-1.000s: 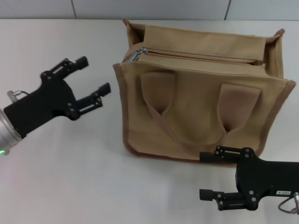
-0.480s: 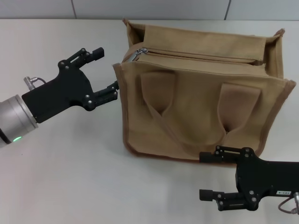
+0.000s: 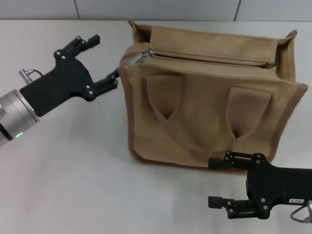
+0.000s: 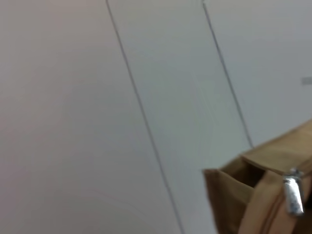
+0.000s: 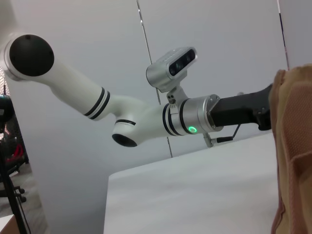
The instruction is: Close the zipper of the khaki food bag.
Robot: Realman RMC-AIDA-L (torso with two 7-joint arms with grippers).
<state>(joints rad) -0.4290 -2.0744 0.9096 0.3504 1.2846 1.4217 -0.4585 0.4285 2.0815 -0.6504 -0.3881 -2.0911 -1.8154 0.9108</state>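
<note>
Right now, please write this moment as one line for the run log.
left gripper: open, at bag's left end near slider | right gripper: open, parked at front | zipper: slider at left end | khaki food bag: upright on table

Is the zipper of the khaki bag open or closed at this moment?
Cannot tell for certain. The zipper's silver slider sits at the left end of the khaki food bag, and the open left gripper has not gripped it.
</note>
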